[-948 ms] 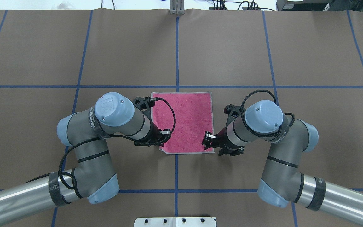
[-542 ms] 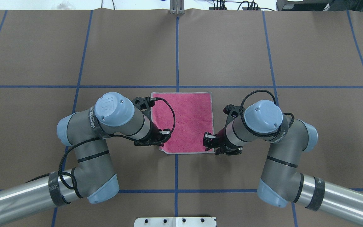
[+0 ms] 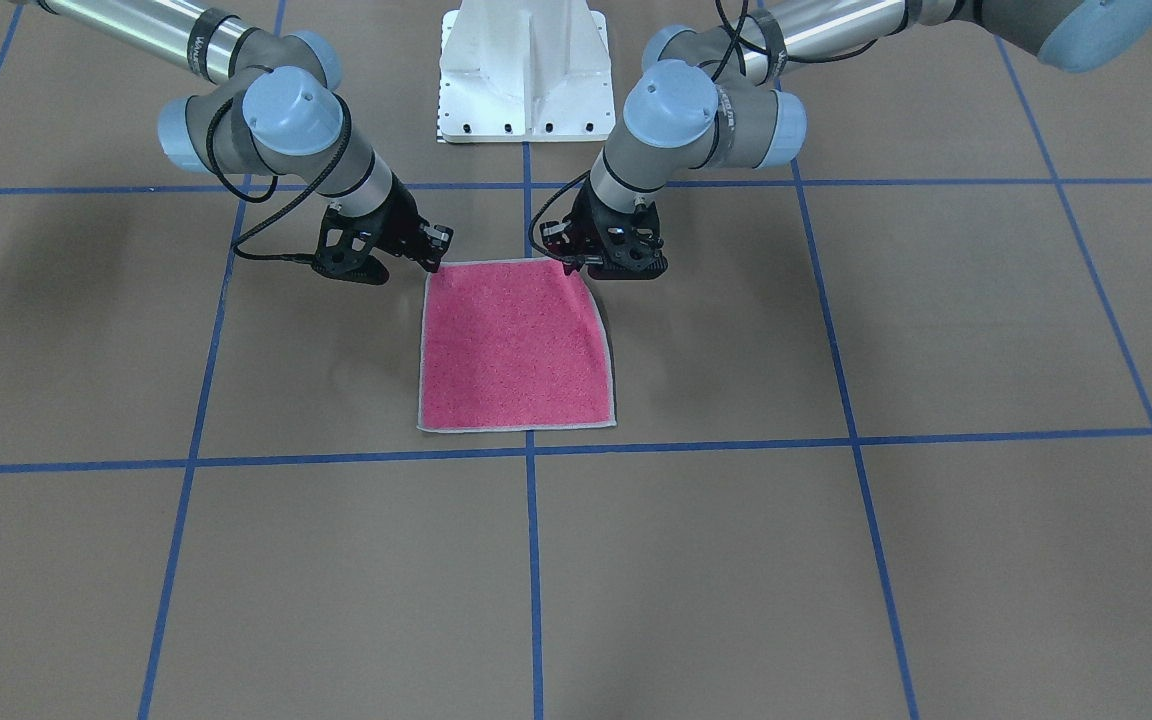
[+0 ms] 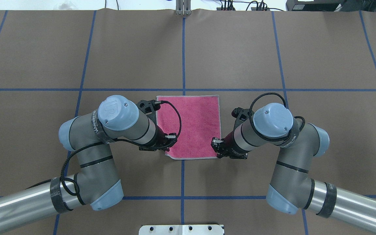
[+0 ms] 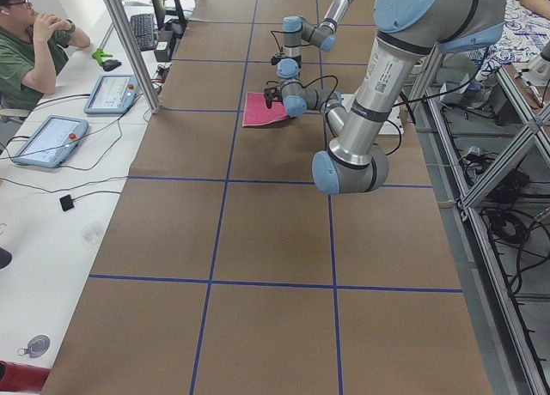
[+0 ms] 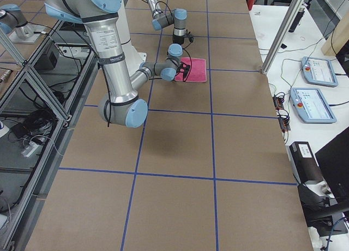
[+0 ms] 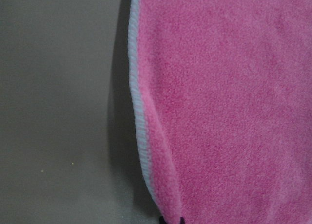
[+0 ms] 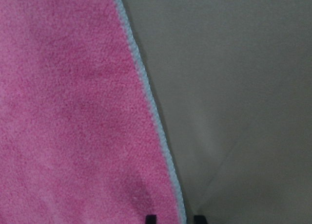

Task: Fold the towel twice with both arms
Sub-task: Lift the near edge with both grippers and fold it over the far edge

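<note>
The towel (image 4: 194,127) lies flat on the brown table, pink face up with a light grey edge (image 3: 516,340). My left gripper (image 4: 170,148) is at the towel's near left corner. In the left wrist view its tips (image 7: 171,220) are pinched together on the cloth (image 7: 219,112), whose edge rises toward them. That corner stands slightly lifted beside the left gripper (image 3: 576,268). My right gripper (image 4: 216,149) is low at the near right corner (image 3: 433,262). In the right wrist view its two tips (image 8: 174,219) are closing astride the flat towel edge (image 8: 73,112).
The white pedestal base (image 3: 521,70) stands between the arms at the robot's side (image 4: 181,229). Blue tape lines (image 4: 183,58) grid the table. A seated person (image 5: 30,43) and tablets (image 5: 112,93) are on a side bench beyond the far edge.
The right gripper has been closing its fingers at the towel's near right corner. The left arm and the towel have held still.
</note>
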You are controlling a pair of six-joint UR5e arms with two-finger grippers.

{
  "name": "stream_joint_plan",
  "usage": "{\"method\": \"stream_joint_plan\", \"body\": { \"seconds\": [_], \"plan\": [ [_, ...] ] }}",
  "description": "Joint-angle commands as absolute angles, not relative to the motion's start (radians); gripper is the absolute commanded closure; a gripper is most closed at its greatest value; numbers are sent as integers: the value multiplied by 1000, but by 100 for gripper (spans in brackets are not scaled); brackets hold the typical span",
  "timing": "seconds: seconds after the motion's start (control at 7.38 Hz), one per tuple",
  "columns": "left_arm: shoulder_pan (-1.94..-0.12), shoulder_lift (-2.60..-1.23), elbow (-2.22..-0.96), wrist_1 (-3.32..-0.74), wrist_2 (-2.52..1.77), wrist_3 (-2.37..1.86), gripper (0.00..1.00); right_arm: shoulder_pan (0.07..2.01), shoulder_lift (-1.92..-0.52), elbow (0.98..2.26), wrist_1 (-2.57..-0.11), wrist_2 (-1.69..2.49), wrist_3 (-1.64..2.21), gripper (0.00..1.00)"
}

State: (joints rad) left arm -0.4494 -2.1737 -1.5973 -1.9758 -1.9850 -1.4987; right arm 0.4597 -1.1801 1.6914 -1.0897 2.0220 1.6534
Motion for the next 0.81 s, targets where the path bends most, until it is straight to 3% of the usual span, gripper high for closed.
{"method": "stream_joint_plan", "body": {
  "seconds": [0.0, 0.68],
  "plan": [
    [-451, -2174, -1609, -1976, -1985, -1500, 100, 472, -1178, 1701, -1085, 2025, 1654, 100],
    [-460, -2164, -1678, -1971, -1997, -1500, 100, 546, -1187, 1778, -1075, 2100, 1652, 100]
  ]
}}
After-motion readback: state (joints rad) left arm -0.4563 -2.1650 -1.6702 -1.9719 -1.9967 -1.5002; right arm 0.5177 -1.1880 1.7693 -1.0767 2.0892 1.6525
